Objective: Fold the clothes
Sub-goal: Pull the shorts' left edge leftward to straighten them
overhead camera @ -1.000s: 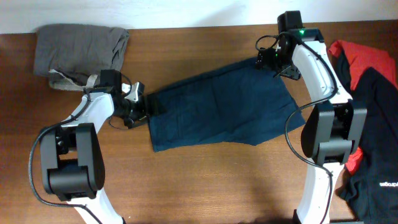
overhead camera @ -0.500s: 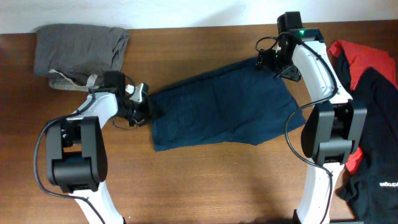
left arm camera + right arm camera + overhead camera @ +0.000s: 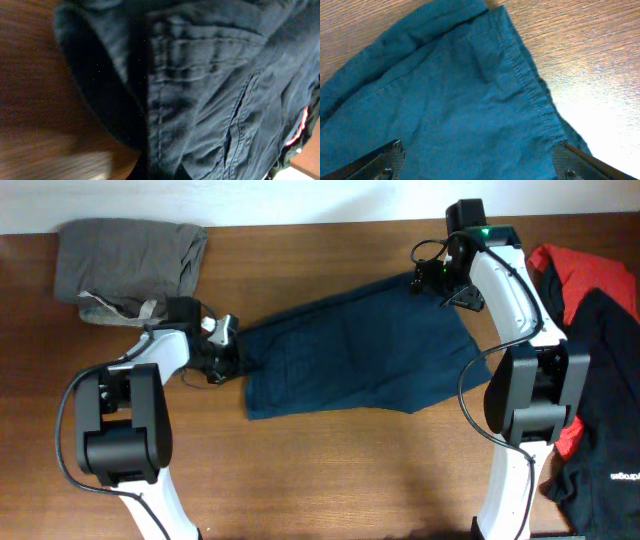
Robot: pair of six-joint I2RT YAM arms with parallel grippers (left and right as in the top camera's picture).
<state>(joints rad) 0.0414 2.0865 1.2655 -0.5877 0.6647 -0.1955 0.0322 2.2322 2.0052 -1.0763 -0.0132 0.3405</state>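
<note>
Slanting navy shorts (image 3: 355,355), long axis left-right

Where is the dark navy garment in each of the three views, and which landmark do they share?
Overhead: navy garment lies spread across the picture's middle.
Left wrist: the garment fills most of the picture, seams close up.
Right wrist: the garment covers left and centre, its hem running diagonally.
Shared landmark: brown wooden table, at the left in left wrist, upper right in right wrist.
</note>
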